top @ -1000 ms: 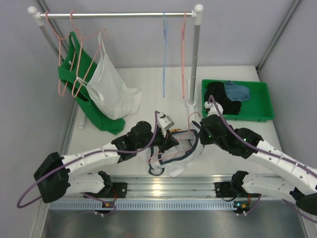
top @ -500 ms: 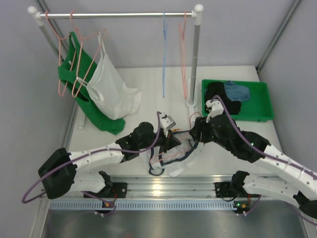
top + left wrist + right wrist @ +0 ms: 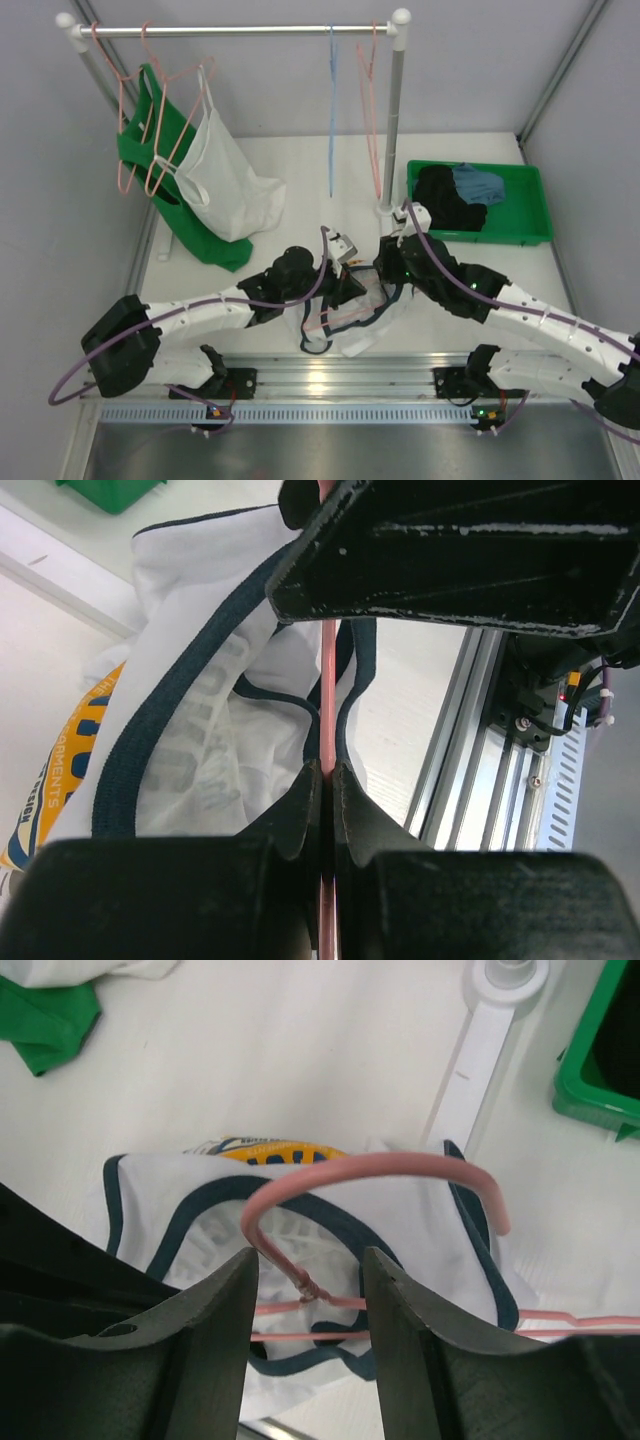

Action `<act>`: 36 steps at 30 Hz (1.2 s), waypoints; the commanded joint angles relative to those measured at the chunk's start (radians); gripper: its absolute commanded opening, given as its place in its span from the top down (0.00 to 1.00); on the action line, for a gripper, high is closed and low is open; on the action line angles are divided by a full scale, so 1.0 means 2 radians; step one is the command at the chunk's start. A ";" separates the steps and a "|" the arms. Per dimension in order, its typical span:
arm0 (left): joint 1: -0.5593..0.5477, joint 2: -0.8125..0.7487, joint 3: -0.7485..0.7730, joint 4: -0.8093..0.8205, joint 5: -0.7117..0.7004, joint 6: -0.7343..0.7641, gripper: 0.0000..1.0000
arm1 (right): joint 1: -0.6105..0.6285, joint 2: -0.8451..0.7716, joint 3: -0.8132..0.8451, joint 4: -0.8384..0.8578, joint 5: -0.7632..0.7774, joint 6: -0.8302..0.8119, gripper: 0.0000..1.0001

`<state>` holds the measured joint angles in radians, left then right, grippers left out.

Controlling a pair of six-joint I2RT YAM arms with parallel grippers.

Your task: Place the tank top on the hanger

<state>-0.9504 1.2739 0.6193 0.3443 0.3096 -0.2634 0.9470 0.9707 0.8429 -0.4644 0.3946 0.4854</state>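
The tank top (image 3: 352, 335) lies crumpled near the table's front edge; it is white with navy trim and a blue-and-yellow print. A pink hanger (image 3: 335, 315) is threaded into it. My left gripper (image 3: 350, 285) is shut on the hanger's wire (image 3: 327, 720), with the tank top (image 3: 190, 750) draped beside it. My right gripper (image 3: 385, 280) is open just above the garment. In the right wrist view it (image 3: 310, 1260) straddles the hanger's twisted neck (image 3: 312, 1295), touching nothing. The hook (image 3: 370, 1170) curves over the tank top (image 3: 410, 1220).
A clothes rail (image 3: 240, 30) at the back carries a green top (image 3: 150, 150), a plain white top (image 3: 225, 185), spare pink hangers (image 3: 372, 110) and a light blue hanger (image 3: 332, 110). Its post base (image 3: 490, 1030) stands close by. A green tray (image 3: 535, 215) of dark clothes sits at the right.
My right arm has swung left and its open gripper has come over the hanger's neck. My left gripper still holds the hanger wire and has barely moved.
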 commanded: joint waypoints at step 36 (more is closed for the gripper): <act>0.001 -0.111 0.101 -0.251 -0.277 -0.111 0.55 | 0.014 -0.021 -0.036 0.031 0.077 -0.036 1.00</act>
<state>-0.9623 1.1286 0.7837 -0.0269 -0.1177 -0.4038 0.9581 0.9508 0.7738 -0.4187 0.5205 0.4278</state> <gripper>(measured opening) 0.448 0.095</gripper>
